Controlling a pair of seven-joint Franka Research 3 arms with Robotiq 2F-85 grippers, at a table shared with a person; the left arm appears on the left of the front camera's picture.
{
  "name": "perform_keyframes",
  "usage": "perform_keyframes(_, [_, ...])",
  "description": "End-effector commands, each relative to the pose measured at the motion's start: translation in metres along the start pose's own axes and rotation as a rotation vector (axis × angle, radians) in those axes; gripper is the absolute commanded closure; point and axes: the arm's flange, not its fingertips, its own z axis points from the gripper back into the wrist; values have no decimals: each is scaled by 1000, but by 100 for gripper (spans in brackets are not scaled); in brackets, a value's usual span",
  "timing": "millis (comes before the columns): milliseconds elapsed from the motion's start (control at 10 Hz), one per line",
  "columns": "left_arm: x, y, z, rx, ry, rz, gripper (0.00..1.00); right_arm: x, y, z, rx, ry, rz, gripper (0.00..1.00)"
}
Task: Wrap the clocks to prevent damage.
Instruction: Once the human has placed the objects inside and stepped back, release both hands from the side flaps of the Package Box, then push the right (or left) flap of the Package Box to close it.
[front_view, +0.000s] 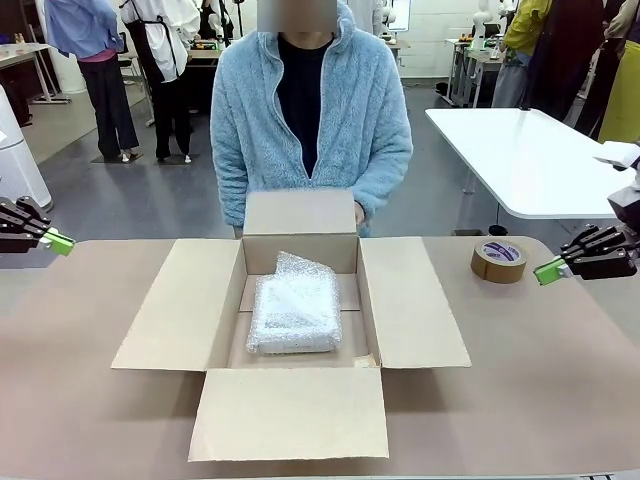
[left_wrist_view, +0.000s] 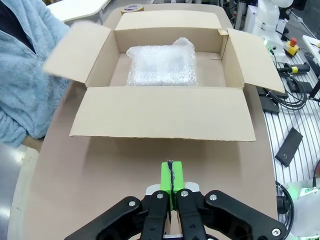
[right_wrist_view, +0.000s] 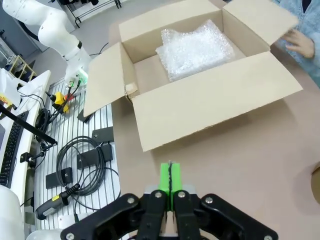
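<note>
The clocks (front_view: 294, 318), one pillow-shaped bundle of translucent bubble wrap, lie flat inside the open cardboard box (front_view: 290, 415) at mid-table. The left gripper (front_view: 60, 242) and right gripper (front_view: 547, 270), both closed and empty, hover well apart at opposite table edges. The box's four flaps are splayed outward. A brown tape roll (front_view: 499, 260) lies near the right gripper.

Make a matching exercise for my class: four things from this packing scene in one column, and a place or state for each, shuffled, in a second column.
Column A
1. bubble-wrap bundle
2. tape roll
3. cardboard box
4. robot's left hand

Column B
a. flaps spread open
b. lying inside the box
c. on the table, to the robot's right of the box
d. shut, holding nothing

Pairs: 1-b, 2-c, 3-a, 4-d
</note>
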Motion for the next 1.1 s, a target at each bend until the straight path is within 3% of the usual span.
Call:
perform_keyframes(0, [0, -3, 1, 4, 9, -5, 100, 0, 3, 2, -4, -8, 2, 99])
perform_keyframes(1000, [0, -3, 1, 4, 9, -5, 100, 0, 3, 2, -4, -8, 2, 99])
